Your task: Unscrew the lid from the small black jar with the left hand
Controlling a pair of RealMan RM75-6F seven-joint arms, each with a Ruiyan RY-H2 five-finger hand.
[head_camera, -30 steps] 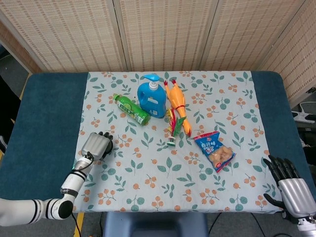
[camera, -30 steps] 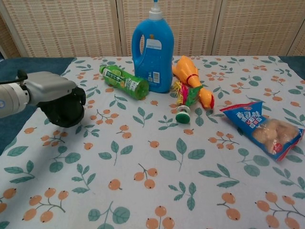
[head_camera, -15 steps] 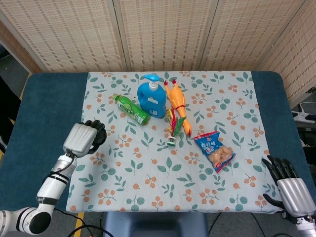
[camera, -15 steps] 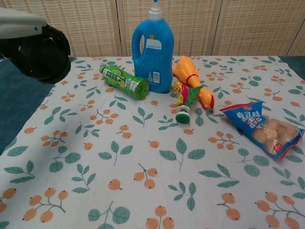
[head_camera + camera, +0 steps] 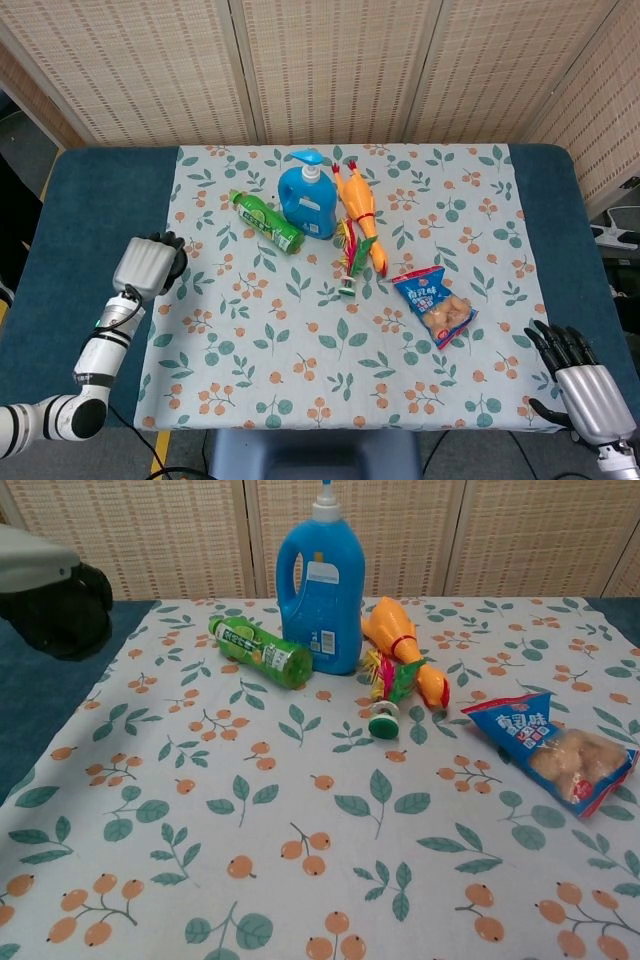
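Observation:
My left hand [image 5: 147, 266] hovers above the left edge of the floral cloth [image 5: 300, 350], its dark fingers curled around a round black object that looks like the small black jar [image 5: 62, 615]. The chest view shows this hand [image 5: 45, 585] at the upper left, raised off the table. Jar and lid are mostly hidden inside the grip, so I cannot tell whether the lid is on. My right hand [image 5: 580, 385] sits past the table's front right corner, fingers spread and holding nothing.
In the middle of the cloth are a blue detergent bottle [image 5: 307, 200], a lying green bottle [image 5: 266, 221], a rubber chicken toy [image 5: 360, 225] and a blue snack bag [image 5: 434, 305]. Blue table surface [image 5: 90, 210] borders the cloth on both sides.
My left hand has risen from the cloth and moved left and back, carrying the black object with it. The right hand has barely shifted.

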